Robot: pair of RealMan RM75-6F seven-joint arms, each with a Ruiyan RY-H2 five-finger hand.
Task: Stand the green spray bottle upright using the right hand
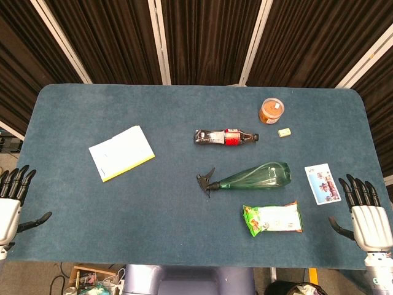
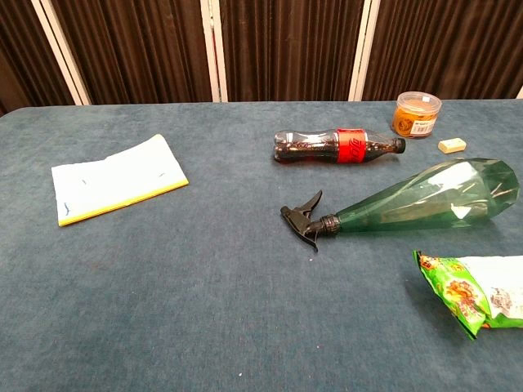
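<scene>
2 bottles (image 1: 261, 176) (image 1: 225, 137), 1 notebook (image 1: 121, 153)

Your spray bottle (image 1: 255, 177) is translucent green with a black trigger head. Just off your right hand (image 1: 367, 222), itself white-backed with black fingers, the snack packet (image 1: 274, 219) is bright green and white. Farther from it, the cola bottle (image 1: 224, 137) is dark with a red label, and the notepad (image 1: 121, 153) white, edged yellow.

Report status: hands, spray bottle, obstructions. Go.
Left hand and right hand open, at the table's near corners, holding nothing. Green spray bottle lying on its side, nozzle toward the left. Snack packet just beside it on the near side; card close to its base.
</scene>
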